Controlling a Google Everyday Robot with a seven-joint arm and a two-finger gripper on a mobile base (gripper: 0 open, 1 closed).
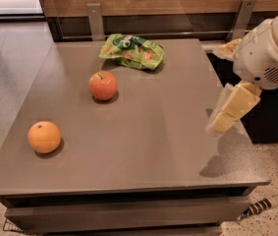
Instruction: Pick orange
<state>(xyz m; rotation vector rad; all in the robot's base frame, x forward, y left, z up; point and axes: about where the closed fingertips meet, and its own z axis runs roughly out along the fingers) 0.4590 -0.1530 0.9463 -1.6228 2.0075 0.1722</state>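
The orange is round and evenly bright orange, and it rests on the grey table near the front left corner. My gripper hangs from the white arm over the table's right edge, far to the right of the orange and well apart from it. Nothing shows in the gripper.
A red-orange apple with a stem sits at the table's middle left, behind the orange. A green snack bag lies at the back centre. A wooden wall with metal brackets runs behind. A cable lies on the floor at lower right.
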